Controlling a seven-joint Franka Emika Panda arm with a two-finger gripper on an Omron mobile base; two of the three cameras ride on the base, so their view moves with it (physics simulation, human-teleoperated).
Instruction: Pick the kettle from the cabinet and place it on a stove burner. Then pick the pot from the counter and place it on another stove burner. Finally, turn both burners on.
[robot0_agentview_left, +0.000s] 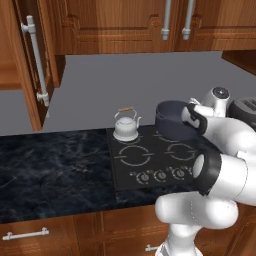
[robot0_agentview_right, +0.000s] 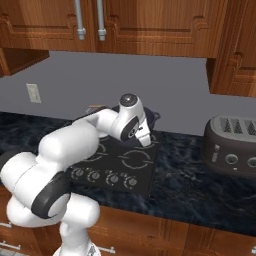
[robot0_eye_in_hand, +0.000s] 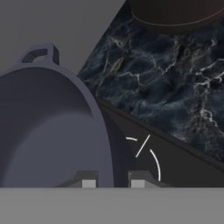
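Grey pot (robot0_agentview_left: 172, 120) hangs over back-right burner (robot0_eye_in_hand: 146, 159), fingers (robot0_eye_in_hand: 89, 181) clamped on its rim; kettle (robot0_agentview_left: 125, 125) sits on back-left burner. One-sided rim grip could let pot tilt, slip, or land off-ring.

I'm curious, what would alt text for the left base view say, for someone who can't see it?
A white robot arm holds a dark grey pot above the back right of a black cooktop. A small silver kettle sits on the back left burner; black marble counter stretches left, under wooden cabinets.
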